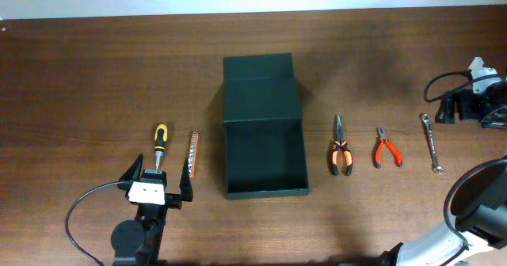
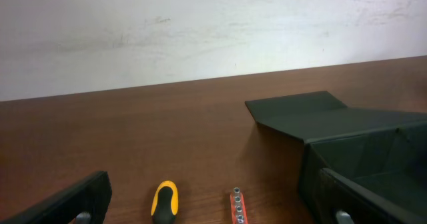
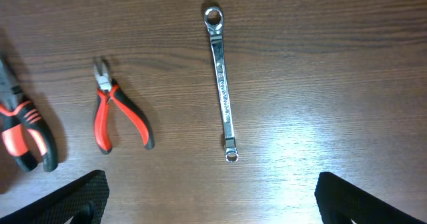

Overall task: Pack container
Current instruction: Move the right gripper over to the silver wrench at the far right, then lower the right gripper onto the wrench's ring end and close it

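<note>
Dark green-black matte rectangular container [image 1: 265, 191] sits at the centre of the brown wood-grain table [image 1: 79, 76], open, with its hinged flap lid folded back to the far side. L of it lies a slim orange bit strip w/ small metal sockets [image 1: 194, 153], lengthwise near-to-far. Just L of that is a yellow-and-black-handled screwdriver [image 1: 160, 142], handle far, shaft pointing near. Left gripper [image 1: 160, 177] sits at the near end of the screwdriver, jaws spread wide and holding nothing; the shaft tip lies on the table, well below the raised fingers. In the left wrist view both dark fingers [image 2: 67, 204] frame the bottom corners, with the screwdriver handle [image 2: 164, 201] and bit strip [image 2: 237, 207] between them, the container [image 2: 373, 151] to the R and a pale wall [image 2: 200, 24] beyond the table's far edge. R of the container, in a row and apart from each other: long-nose pliers w/ black-and-orange grips [image 1: 341, 151], small red-handled cutters [image 1: 386, 149], and a silver double-ring wrench [image 1: 431, 143], all lengthwise near-to-far. Right gripper [image 3: 210, 184] hangs above the wrench area, jaws spread wide and holding nothing – its dark fingers [image 3: 67, 201] sit in the low corners of its wrist view, with the wrench [image 3: 222, 84], cutters [image 3: 113, 114] and pliers [image 3: 23, 134] on the table below. A black cable [image 1: 79, 210] loops by the left arm, near-L.
</note>
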Controlling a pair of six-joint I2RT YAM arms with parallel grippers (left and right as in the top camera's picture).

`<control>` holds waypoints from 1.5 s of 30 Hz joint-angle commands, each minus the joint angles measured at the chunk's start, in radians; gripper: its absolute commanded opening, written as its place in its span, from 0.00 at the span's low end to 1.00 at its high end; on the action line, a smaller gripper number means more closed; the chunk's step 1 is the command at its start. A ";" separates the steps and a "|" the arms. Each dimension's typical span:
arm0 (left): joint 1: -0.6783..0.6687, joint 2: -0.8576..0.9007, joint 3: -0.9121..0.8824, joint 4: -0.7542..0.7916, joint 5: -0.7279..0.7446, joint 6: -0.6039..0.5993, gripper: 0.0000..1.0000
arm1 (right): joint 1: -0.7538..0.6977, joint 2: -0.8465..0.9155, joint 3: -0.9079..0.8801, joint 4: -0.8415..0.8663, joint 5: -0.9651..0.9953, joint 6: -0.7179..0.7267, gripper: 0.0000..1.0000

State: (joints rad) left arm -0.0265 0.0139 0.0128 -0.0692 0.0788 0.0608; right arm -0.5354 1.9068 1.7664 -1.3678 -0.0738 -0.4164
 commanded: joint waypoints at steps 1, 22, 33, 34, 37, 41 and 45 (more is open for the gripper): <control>0.005 -0.008 -0.004 -0.003 0.008 0.013 0.99 | 0.029 0.014 0.013 0.005 0.042 0.033 0.99; 0.005 -0.008 -0.004 -0.003 0.008 0.013 0.99 | 0.029 0.015 -0.158 0.216 0.066 -0.103 0.99; 0.005 -0.008 -0.004 -0.003 0.008 0.013 0.99 | 0.010 0.068 -0.160 0.245 0.086 -0.038 0.99; 0.005 -0.008 -0.004 -0.003 0.007 0.013 0.99 | 0.010 0.080 -0.160 0.236 0.087 -0.038 0.99; 0.005 -0.008 -0.004 -0.003 0.008 0.012 0.99 | 0.011 0.108 -0.160 0.232 0.088 -0.035 0.99; 0.005 -0.008 -0.004 -0.003 0.008 0.013 0.99 | 0.010 0.132 -0.160 0.235 0.133 -0.019 0.99; 0.005 -0.008 -0.004 -0.003 0.008 0.013 0.99 | 0.011 0.177 -0.160 0.246 0.187 0.015 0.99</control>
State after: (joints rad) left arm -0.0265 0.0139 0.0128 -0.0692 0.0792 0.0608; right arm -0.5220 2.0472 1.6169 -1.1236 0.0601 -0.4362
